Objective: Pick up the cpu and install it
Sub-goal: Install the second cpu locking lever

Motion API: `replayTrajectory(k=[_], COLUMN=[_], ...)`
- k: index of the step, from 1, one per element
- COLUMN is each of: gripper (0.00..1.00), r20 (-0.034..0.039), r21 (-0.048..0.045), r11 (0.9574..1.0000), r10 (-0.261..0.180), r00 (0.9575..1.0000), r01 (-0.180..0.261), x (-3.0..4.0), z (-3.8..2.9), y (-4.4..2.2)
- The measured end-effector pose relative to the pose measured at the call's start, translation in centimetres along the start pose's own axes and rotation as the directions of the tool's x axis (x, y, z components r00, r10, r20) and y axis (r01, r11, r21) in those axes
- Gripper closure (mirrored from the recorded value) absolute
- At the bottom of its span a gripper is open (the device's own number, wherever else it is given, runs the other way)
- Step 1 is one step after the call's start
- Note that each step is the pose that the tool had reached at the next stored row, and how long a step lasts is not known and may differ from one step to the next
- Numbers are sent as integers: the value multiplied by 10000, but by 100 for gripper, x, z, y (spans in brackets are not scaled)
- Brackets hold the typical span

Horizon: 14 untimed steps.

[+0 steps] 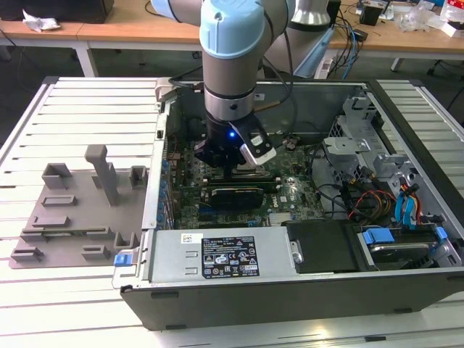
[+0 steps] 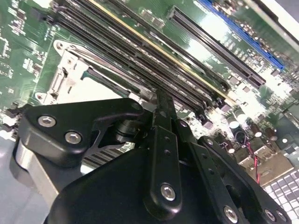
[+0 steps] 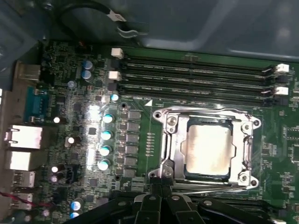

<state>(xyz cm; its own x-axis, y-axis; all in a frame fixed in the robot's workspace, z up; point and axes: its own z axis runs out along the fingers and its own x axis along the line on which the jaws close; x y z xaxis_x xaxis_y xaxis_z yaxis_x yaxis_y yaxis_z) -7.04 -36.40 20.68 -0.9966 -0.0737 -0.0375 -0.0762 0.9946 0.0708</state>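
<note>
The cpu, a small square chip with a silvery top, lies flat inside the motherboard socket in the first wrist view. The socket's metal frame surrounds it. My gripper hovers just beside the socket's edge with its black fingers closed together and nothing visible between them. In the second wrist view the gripper points at the board next to the socket frame. In the exterior view the gripper is low over the green motherboard inside the open computer case.
Long memory slots run beside the socket. A grey tray with upright fixtures lies at the exterior view's left of the case. The metal power supply, drive bays and loose cables crowd the case.
</note>
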Motion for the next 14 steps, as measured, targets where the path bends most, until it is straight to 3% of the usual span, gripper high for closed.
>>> replayTrajectory(k=[3, 5, 8, 14], gripper=[89, 89, 89, 89], r20=[0, 6, 10, 8], r21=[-22, -84, -146, -156], r11=[10000, 10000, 9999, 9999], r10=[2, 3, 1, -3], r00=[10000, 10000, 10000, 10000], r01=[-2, -3, -1, 3], x=[50, 73, 74, 75], z=[-1, 2, 16, 54], y=[6, 15, 39, 44])
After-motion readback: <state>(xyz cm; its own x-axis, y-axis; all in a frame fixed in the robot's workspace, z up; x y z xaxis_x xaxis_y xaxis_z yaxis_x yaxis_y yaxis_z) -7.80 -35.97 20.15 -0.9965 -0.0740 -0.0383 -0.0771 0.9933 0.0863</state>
